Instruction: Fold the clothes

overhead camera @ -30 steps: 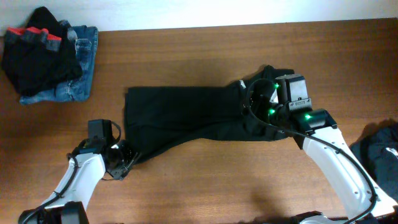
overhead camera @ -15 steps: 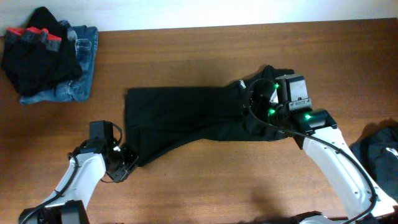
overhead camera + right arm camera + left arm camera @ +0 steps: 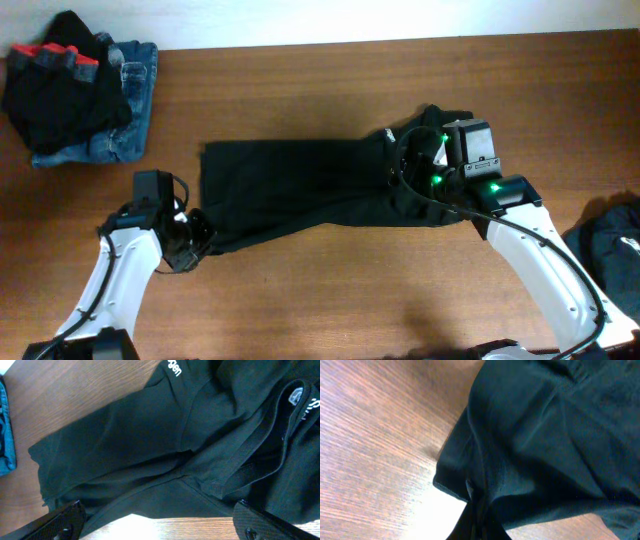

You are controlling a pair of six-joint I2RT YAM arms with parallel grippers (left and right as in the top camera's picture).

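Left gripper [image 3: 198, 238]: at about 8 o'clock from the table's middle, clenched on the near left corner of the black garment [image 3: 300, 185]. In the left wrist view the fabric bunches into a pinched fold where it meets the closed fingertips [image 3: 476, 521].
Held corner: the hem is drawn toward 7 o'clock, with bare wood showing beside and beneath it.
Dark heap [image 3: 612, 248]: more black cloth at about 4 o'clock, cut off by the right edge and well apart from the spread garment.
Black garment: lies across the middle of the table [image 3: 330, 80], its long side running from 9 o'clock to 3 o'clock. The left end is flat and squared; the near edge slants up toward the right; the right end is rumpled.
Right gripper [image 3: 418, 162]: at about 3 o'clock, over the rumpled end, jaws spread wide and grasping nothing. In the right wrist view its two fingers [image 3: 60, 522] stand far apart, with fabric lying between them.
Details at the right end: white lettering [image 3: 172, 367] on the cloth and a small pale label [image 3: 311, 410] inside a folded band; I cannot read either fully.
Pile of clothes [image 3: 75, 90]: at about 10 o'clock, near the far left corner, black cloth with red patches resting on blue denim, well apart from both arms.
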